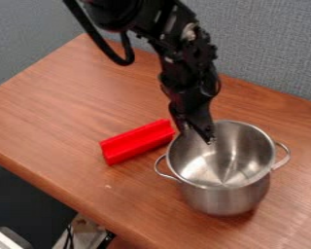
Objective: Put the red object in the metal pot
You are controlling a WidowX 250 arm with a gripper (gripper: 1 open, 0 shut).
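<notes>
The red object (135,141) is a bar-shaped block lying flat on the wooden table (54,107), just left of the metal pot (229,180). The pot is shiny, stands upright and shows its straight side wall and two small handles. My gripper (201,134) comes down from the black arm onto the pot's far-left rim, and its fingers look shut on that rim. The block touches neither the gripper nor the pot. The pot's inside shows nothing but reflections.
The table's front edge runs diagonally below the block and pot, with a dark drop to the floor beyond it. A grey wall stands behind the table. Black cables loop from the arm at the top of the view.
</notes>
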